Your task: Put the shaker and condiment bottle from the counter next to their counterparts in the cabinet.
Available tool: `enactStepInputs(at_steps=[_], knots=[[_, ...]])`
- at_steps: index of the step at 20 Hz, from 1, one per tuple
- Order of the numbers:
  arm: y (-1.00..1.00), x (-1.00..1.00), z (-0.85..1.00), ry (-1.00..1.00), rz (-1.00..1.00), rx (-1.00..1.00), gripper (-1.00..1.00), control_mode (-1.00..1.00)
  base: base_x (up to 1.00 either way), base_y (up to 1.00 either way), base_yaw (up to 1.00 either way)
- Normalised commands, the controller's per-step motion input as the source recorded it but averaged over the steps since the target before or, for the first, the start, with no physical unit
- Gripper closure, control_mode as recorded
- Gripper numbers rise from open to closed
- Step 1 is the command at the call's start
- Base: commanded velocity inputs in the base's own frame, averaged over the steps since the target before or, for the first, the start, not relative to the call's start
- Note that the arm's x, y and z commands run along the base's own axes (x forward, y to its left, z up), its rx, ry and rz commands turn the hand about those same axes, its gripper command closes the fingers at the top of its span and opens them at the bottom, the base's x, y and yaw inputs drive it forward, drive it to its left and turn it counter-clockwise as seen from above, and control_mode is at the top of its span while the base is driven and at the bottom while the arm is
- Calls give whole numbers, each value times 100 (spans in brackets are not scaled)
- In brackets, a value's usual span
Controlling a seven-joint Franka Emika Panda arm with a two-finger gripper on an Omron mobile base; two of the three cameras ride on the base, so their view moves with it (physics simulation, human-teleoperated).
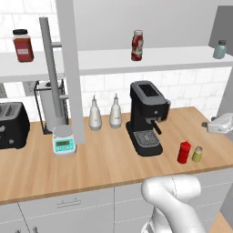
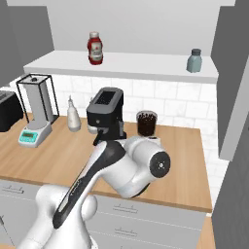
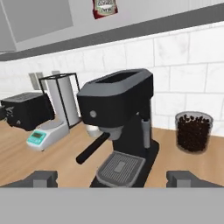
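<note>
The all-red condiment bottle (image 1: 184,151) and the small yellow-green shaker (image 1: 197,154) stand side by side on the counter (image 1: 104,161), right of the coffee machine. My gripper (image 1: 206,124) hovers above and to the right of them, apart from both. In the hand view the gripper (image 3: 113,179) is open, fingertips (image 3: 41,178) wide apart and nothing between them. On the cabinet shelf (image 1: 113,61) stand the counterparts: a labelled red bottle (image 1: 137,45) (image 2: 95,47) and a pale blue shaker (image 1: 220,49) (image 2: 194,61). In the right base view my arm hides the counter pair.
A black coffee machine (image 1: 146,117) (image 3: 120,131) stands mid-counter, with a jar of coffee beans (image 2: 147,124) (image 3: 193,131) beside it. Two white bottles (image 1: 104,113), a scale (image 1: 63,141) and a toaster (image 1: 12,125) sit further left. A dark-lidded jar (image 1: 22,45) is on the shelf's left.
</note>
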Motion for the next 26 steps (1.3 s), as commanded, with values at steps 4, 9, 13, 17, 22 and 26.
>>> enactStepInputs(at_steps=[4, 9, 13, 17, 22, 26], knots=[[-7, 0, -6, -7, 6, 1, -100, -100, 0, 0, 0], [-9, 0, -7, -1, 1, 0, -100, -100, 0, 0, 0], [-35, 0, -28, -4, 11, 0, -100, -100, 0, 0, 0], [-21, 0, -31, 0, 17, 0, -100, -100, 0, 0, 0], [-24, 0, -38, -1, 20, -2, -100, -100, 0, 0, 0], [-31, 0, -42, -4, 25, -4, -100, -100, 0, 0, 0]])
